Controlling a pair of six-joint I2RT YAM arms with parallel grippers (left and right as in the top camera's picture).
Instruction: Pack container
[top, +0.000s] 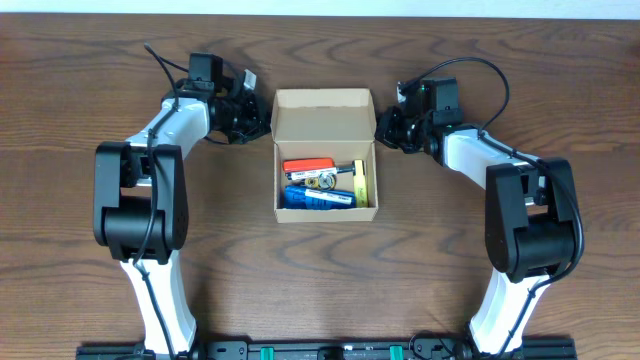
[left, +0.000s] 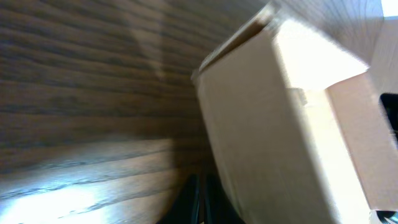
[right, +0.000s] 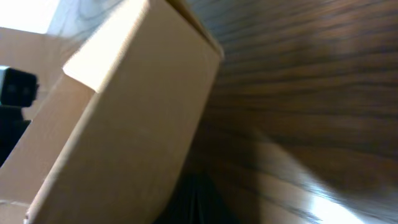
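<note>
Box (top: 323, 115) sits mid-table (top: 80, 60), between the two arms, lid flap open and standing at the far side. Inside you can see an orange pack (top: 308, 166), a blue item (top: 315, 197) and a yellow item (top: 360, 180) packed close together in the near half.

Left gripper (top: 250, 118) is just beside the box's far left wall; right gripper (top: 388, 125) is just beside the far right wall.

Both wrist views are blurred and half filled with cardboard side (left: 267, 137) (right: 124, 137). Both pincers are pressed together, but you cannot tell whether either touches the box.
</note>
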